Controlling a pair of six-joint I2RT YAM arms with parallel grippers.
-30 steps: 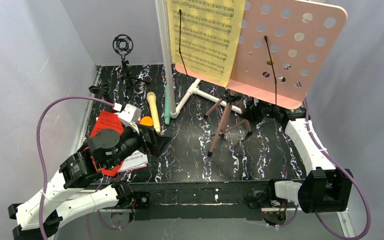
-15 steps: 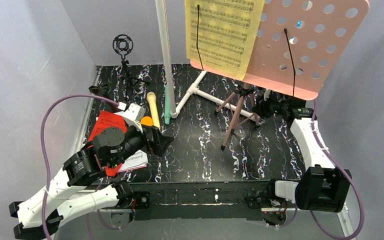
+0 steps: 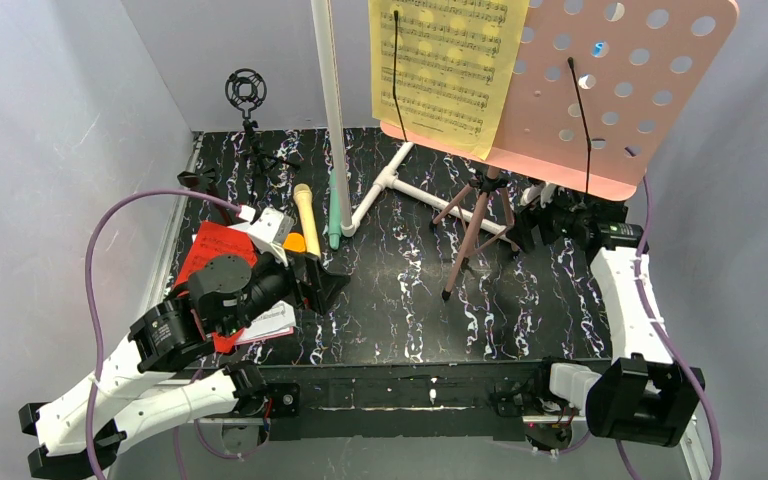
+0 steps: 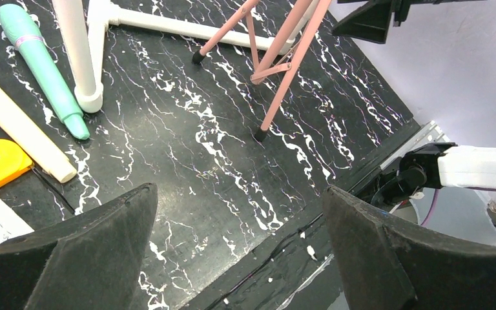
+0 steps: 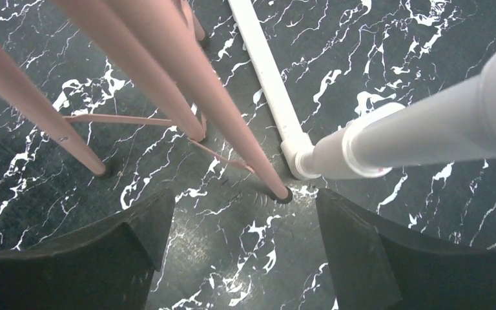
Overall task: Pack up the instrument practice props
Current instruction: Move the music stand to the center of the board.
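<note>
The pink hole-punched music stand (image 3: 610, 90), with yellow sheet music (image 3: 450, 70) on its face, has been shifted toward the black marbled worktop's (image 3: 400, 310) far right corner. The right claw (image 5: 239, 213) has just sprung open, with one tripod foot just ahead of it. The left claw (image 4: 239, 200) hangs wide open near the red folder (image 3: 210, 250) at the left edge, and no box shows, so packing looks barely begun.

A pink hole-punched music stand (image 3: 620, 100) stands on tripod legs (image 3: 472, 232) on the black marbled worktop (image 3: 400, 300), with yellow sheet music (image 3: 450, 60) on its left half. The right pincer (image 3: 520, 230) sits low, just beside the tripod's rear right leg. A mint-green microphone (image 3: 334, 215) and a yellow microphone (image 3: 306, 220) lie side by side, left of the white pipe frame (image 3: 400, 175). The left pincer (image 3: 320, 285) hangs near a red folder (image 3: 212, 248) that its arm partly hides.
</note>
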